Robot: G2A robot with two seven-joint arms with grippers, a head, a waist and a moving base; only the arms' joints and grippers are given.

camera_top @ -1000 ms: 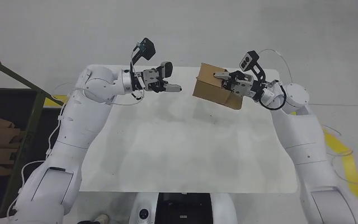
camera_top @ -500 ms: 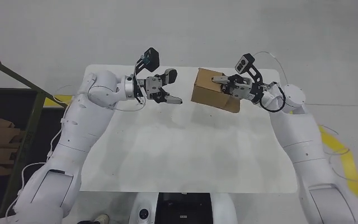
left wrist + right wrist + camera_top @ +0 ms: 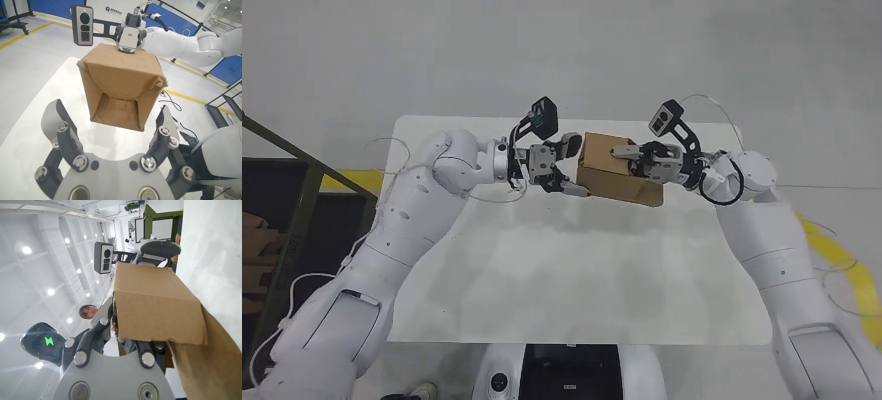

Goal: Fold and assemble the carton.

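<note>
Carton (image 3: 620,182) is up in the air over the far part of the tabletop (image 3: 572,290), tilted a bit and not resting on anything. The right gripper (image 3: 638,163) is clamped onto it at the end facing the right arm, with one finger (image 3: 108,311) lying along the outside of a cardboard wall, and a loose brown flap (image 3: 206,359) sticks out near that wrist. The opposite end of the carton is open and points straight at the left gripper (image 3: 572,167). From the left wrist camera you can see brown flaps folded inward at the near end of the box. The left gripper has its jaws spread wide, one on each side of the open mouth and just beside it. Whether its fingers (image 3: 62,115) actually touch the cardboard edge is hard to tell.
</note>
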